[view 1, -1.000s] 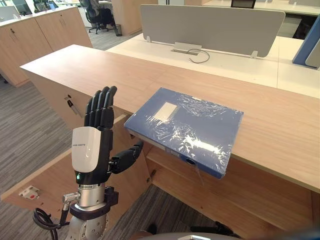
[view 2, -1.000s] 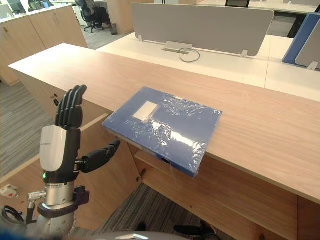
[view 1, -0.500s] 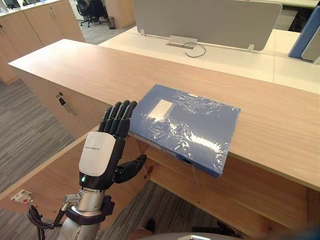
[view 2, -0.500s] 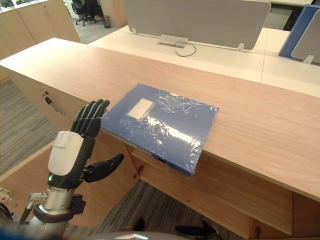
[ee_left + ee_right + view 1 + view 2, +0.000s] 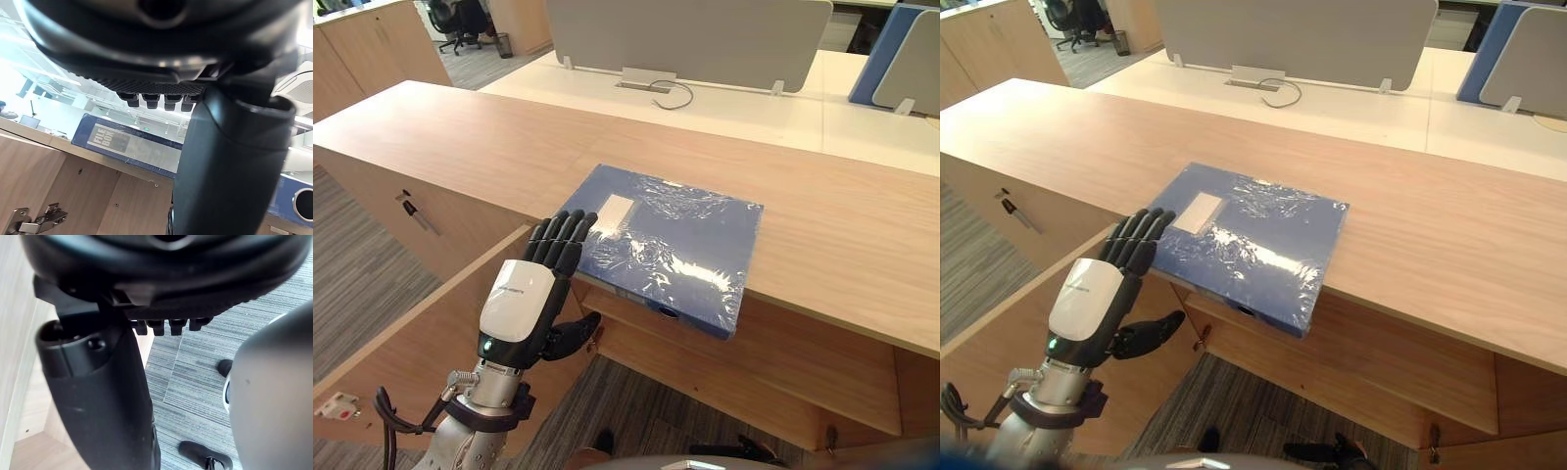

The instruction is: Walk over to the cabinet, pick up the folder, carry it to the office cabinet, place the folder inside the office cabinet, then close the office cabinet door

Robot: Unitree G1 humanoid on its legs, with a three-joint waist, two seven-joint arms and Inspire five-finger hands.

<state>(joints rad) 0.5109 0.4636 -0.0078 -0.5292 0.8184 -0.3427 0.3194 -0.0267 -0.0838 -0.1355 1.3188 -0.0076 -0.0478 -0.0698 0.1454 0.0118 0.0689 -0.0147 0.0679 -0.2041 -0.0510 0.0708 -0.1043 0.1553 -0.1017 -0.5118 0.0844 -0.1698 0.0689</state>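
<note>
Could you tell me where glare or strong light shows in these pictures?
Left eye view: white glare streaks on the plastic wrap of the blue folder, by the left hand. Left wrist view: bright backlight washes out the room behind it.

Folder [image 5: 671,240], lower left corner: hidden behind fingertips of left robot hand [image 5: 524,304].
Cabinet door [image 5: 416,343]: cut off at lower left of frame.

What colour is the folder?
The folder is blue with a white label, clearest in the left eye view.
</note>
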